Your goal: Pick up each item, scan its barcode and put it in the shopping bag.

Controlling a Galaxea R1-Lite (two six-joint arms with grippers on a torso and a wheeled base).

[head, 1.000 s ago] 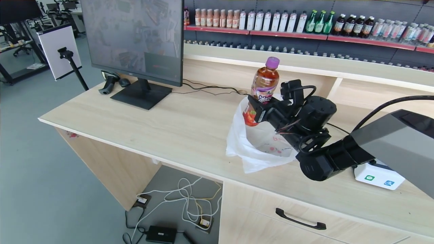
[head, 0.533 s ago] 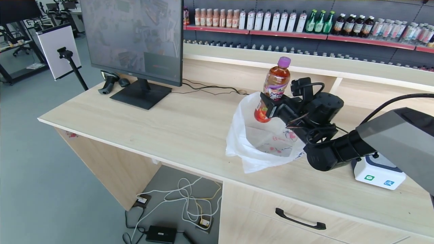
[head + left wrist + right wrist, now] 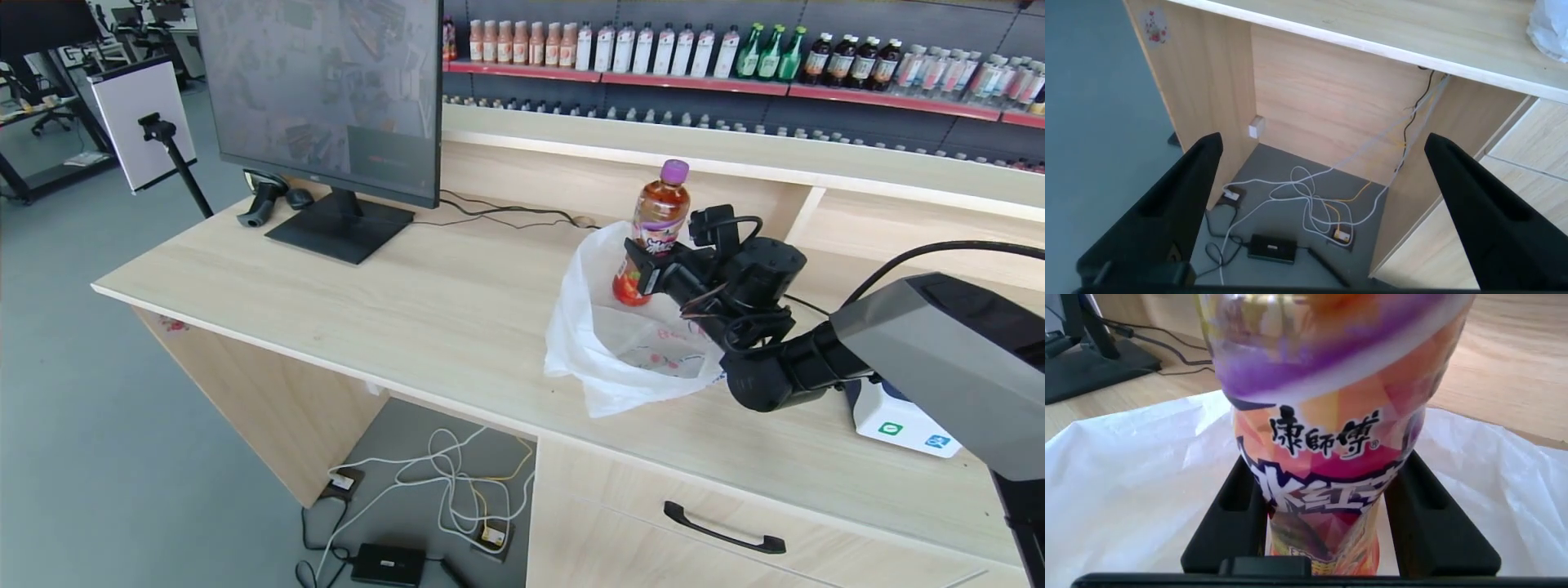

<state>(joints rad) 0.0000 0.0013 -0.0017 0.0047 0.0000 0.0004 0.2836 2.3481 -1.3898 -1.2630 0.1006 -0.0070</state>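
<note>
Bottle [image 3: 658,214] of orange-red drink, purple cap, upright in grip of right claw [image 3: 643,274], over white shopping bag [image 3: 589,359].

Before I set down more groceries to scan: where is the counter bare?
Bare: the wooden counter between the black monitor stand and the white plastic shopping bag. Crowded: the right end, where the right gripper holds the purple-capped orange bottle over the bag, beside a white box.
</note>
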